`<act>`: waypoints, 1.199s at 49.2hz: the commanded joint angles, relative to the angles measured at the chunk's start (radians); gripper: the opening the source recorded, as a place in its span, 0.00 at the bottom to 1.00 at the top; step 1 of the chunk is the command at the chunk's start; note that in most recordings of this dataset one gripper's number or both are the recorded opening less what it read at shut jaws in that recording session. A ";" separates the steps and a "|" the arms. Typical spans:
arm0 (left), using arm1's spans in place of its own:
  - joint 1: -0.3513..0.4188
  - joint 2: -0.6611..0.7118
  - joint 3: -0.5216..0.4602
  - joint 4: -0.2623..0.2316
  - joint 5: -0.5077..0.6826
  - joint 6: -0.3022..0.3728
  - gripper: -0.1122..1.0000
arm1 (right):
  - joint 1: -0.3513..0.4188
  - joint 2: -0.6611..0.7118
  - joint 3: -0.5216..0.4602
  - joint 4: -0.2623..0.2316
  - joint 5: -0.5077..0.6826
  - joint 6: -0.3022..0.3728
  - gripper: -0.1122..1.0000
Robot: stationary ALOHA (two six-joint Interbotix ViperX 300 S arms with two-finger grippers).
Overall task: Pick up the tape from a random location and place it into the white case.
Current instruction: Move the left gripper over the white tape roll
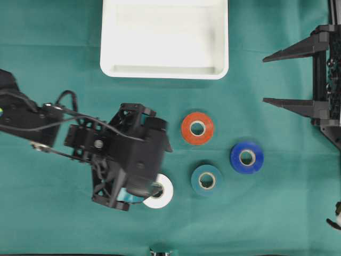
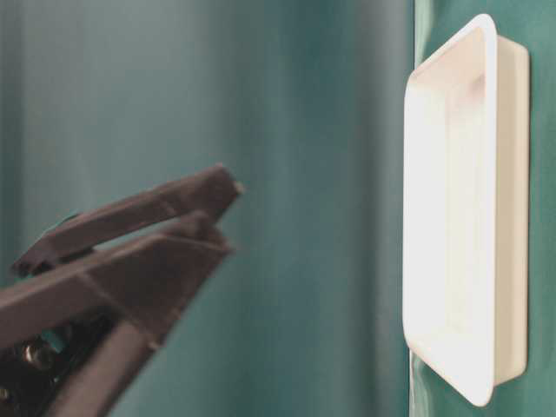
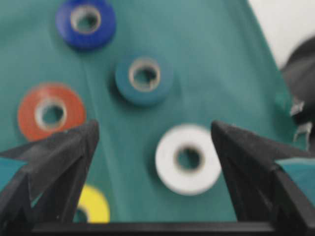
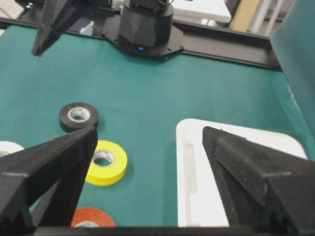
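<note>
White tape [image 3: 188,159] roll lies flat, grey core, between wide-open empty left gripper [image 3: 155,135]; right gripper [image 4: 147,142] also open, empty.

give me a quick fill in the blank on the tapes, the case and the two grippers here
1. The left gripper hangs open over the ____ tape roll.
2. In the overhead view, the roll nearest the white case is the ____ one.
3. The white case holds ____ tape rolls.
4. The right gripper, at the table's edge, has its jaws ____.

Missing words: white; orange; no; open
</note>
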 commanded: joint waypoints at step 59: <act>-0.002 0.107 -0.245 0.006 0.371 -0.008 0.98 | 0.002 0.008 -0.040 0.002 0.032 0.000 0.92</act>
